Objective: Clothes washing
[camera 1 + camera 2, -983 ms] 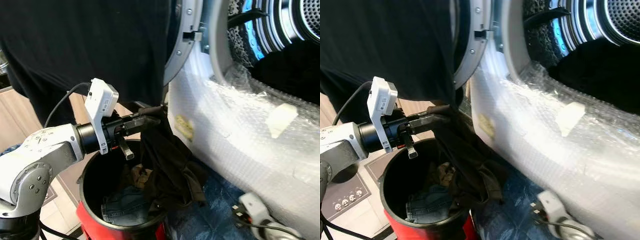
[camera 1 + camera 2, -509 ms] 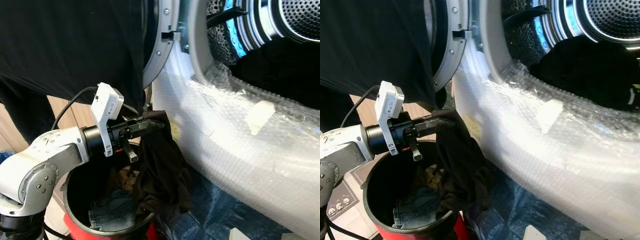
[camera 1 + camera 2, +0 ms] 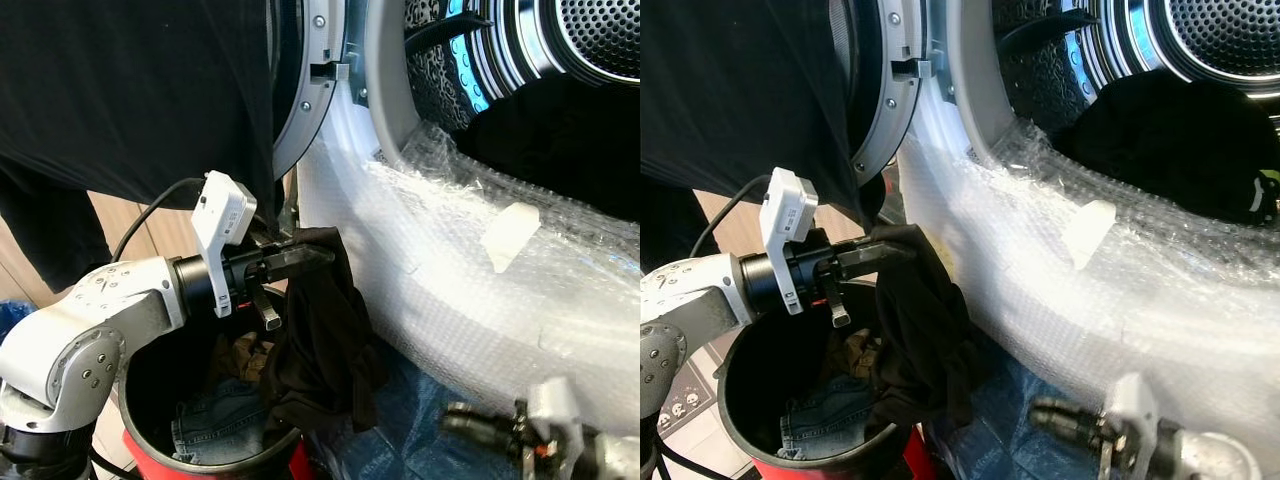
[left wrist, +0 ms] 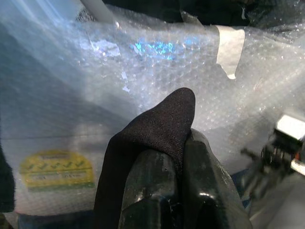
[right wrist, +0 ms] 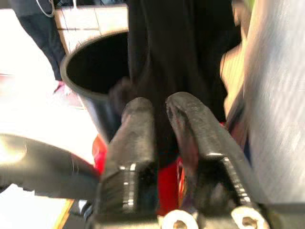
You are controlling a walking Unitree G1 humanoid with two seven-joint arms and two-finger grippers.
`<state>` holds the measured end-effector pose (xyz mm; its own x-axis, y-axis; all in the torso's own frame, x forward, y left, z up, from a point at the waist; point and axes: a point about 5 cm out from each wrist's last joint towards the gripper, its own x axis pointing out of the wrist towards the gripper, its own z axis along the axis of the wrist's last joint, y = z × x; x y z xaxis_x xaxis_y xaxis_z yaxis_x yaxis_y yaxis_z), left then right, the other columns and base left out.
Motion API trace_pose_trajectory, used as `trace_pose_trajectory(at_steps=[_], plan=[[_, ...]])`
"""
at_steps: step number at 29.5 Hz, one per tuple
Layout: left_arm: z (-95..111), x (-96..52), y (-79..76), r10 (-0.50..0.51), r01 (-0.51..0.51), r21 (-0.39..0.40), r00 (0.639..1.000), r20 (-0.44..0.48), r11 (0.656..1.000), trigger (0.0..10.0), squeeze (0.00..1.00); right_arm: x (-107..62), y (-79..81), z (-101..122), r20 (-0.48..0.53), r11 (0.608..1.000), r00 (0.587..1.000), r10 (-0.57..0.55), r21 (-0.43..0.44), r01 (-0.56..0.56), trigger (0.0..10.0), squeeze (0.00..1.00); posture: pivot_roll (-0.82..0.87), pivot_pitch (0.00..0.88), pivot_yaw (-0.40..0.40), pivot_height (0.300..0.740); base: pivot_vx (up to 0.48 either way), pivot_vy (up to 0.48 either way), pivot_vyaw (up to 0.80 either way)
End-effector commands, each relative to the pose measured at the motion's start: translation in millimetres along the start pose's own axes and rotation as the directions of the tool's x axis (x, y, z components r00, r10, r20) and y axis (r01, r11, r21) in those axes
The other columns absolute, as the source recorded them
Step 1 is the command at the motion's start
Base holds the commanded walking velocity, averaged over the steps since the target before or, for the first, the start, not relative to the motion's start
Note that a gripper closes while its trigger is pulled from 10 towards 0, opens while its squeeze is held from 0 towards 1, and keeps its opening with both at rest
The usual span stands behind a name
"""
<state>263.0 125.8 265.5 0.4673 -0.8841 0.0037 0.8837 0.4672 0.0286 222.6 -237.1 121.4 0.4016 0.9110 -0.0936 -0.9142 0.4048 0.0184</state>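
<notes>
We see the left claw (image 3: 300,262) clamped on a dark garment (image 3: 318,350) hanging over the bucket (image 3: 745,430) rim, not yet lifted clear so it can go to the washer drum (image 3: 1200,110) far right. The right claw (image 3: 1050,415), near right, is slightly apart and holds nothing.

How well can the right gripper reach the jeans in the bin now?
Probably not easily. The right gripper is low beside the bin, while the jeans lie at its bottom. The dark garment, held by the left gripper, hangs over the near rim and blocks that side.
</notes>
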Motion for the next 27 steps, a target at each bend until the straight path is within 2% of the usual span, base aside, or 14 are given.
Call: trace_pose_trajectory(at_steps=[1,4,12,18,21,27], plan=[[4,3.8,-1.6,-0.027,0.027,0.028,1.0,0.011,0.999,0.0,0.0,-0.6,0.2,12,0.012,1.0,1.0,0.005,-0.027,-0.004,10.0,1.0,0.19,0.001,-0.038,0.74,0.0,0.0,0.0],[2,12.3,-5.1,-0.078,0.078,0.024,0.997,0.009,0.997,0.0,0.0,7.7,9.9,20,0.0,0.997,0.998,0.062,-0.039,-0.062,10.0,1.0,0.18,0.002,-0.036,0.74,0.0,0.0,0.0],[2,22.7,-12.2,-0.141,0.141,0.02,0.99,0.004,0.99,0.0,0.0,18.4,16.4,20,-0.03,0.998,0.999,0.046,-0.039,-0.047,10.0,1.0,0.18,0.0,-0.027,0.74,0.0,0.0,0.0],[1,26.3,-11.5,-0.144,0.144,0.015,0.989,0.023,0.989,0.0,0.0,22.4,8.8,13,-0.029,0.998,0.998,-0.054,-0.02,0.053,10.0,1.0,0.18,0.0,-0.033,0.74,0.0,0.0,0.0],[7,29.7,-11.0,-0.144,0.143,0.027,0.989,0.038,0.989,0.0,0.0,27.5,4.9,13,-0.046,0.997,0.996,-0.072,-0.035,0.07,10.0,1.0,0.18,0.0,-0.033,0.74,0.0,0.0,0.0],[16,34.1,-13.2,-0.175,0.172,0.057,0.983,0.052,0.983,0.0,0.0,36.6,1.3,14,-0.007,0.996,0.996,-0.084,-0.032,0.083,10.0,1.0,0.19,0.0,-0.033,0.74,0.0,0.0,0.0]])
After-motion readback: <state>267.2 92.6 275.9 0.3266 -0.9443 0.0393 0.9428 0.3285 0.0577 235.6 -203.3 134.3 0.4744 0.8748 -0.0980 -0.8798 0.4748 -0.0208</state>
